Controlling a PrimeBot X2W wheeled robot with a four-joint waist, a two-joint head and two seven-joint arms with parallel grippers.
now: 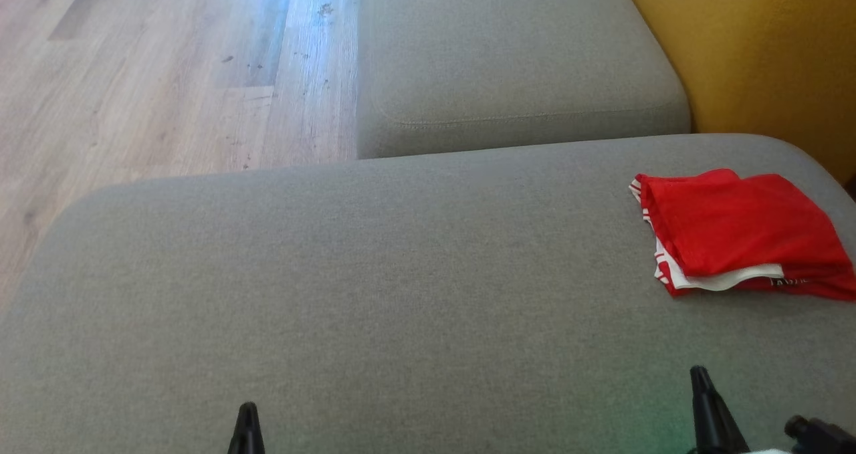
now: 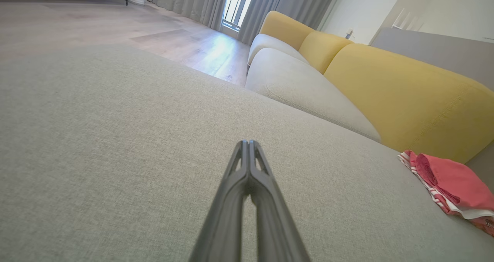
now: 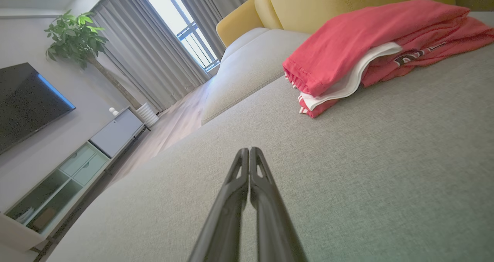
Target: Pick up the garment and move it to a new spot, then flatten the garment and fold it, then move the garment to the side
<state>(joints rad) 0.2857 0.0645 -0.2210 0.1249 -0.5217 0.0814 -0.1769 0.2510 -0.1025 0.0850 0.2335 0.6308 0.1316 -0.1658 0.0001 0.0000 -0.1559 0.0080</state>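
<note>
The garment (image 1: pixel 742 233) is red with white trim and lies folded at the far right of the grey sofa seat (image 1: pixel 374 293), beside the yellow backrest. The left wrist view has the garment (image 2: pixel 451 183) at its right edge, and the right wrist view has it (image 3: pixel 370 49) ahead and to the right. My left gripper (image 1: pixel 247 414) is shut and empty at the bottom of the head view, its fingers (image 2: pixel 247 154) pressed together over bare cushion. My right gripper (image 1: pixel 700 377) is shut and empty too, well short of the garment, fingers (image 3: pixel 249 158) closed.
A second grey seat cushion (image 1: pixel 515 59) lies beyond the seat. The yellow backrest (image 1: pixel 762 46) bounds the right side. Wooden floor (image 1: pixel 147 73) lies off the seat's left edge. A TV cabinet (image 3: pixel 77 165), a TV and a plant stand across the room.
</note>
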